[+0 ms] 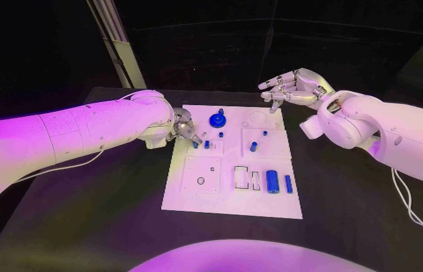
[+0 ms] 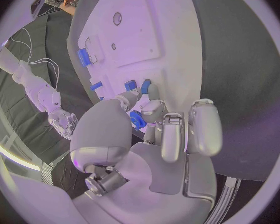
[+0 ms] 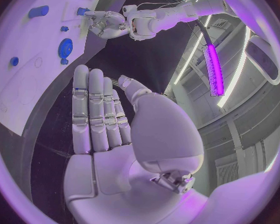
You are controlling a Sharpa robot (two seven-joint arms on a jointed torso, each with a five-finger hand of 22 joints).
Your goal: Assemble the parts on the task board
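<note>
Task board [image 1: 189,198] near edge bare, left robot hand [image 1: 185,130] at its left edge

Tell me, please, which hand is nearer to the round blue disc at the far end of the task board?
Left. The left hand is at the board's left edge beside the round blue disc; the right hand hovers past the task board's far right corner.

Left hand [image 1: 183,130] sits over the board's [image 1: 198,202] left edge at mid-frame, blocking access to the small pegs [image 1: 207,143] beside it. Right hand [image 1: 291,88] hovers off the board's upper right corner, leaving the right column and the two cylinders [image 1: 279,182] at lower right unobstructed. The board's lower left stands free of hands.
</note>
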